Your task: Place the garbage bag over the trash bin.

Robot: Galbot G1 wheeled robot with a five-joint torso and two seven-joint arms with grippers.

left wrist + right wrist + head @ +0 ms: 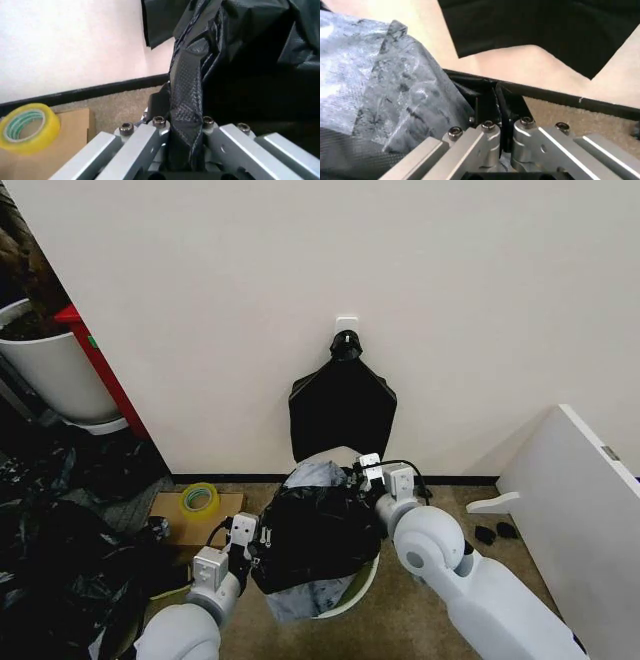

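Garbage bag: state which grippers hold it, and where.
Both hold the garbage bag: left gripper pinches its left edge, right gripper its far right edge.

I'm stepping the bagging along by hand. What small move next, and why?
Probably lower both grippers together. The left gripper and right gripper each pinch the bag, which hangs spread above the bin, its rim not yet wrapped.

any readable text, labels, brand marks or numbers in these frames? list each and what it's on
None can be read.
Tape roll: yellow with a green inner band, no print legible.
Garbage bag, held at its edges by the left gripper and the right gripper: plain black, no print.
Trash bin: plain white rim, no label.
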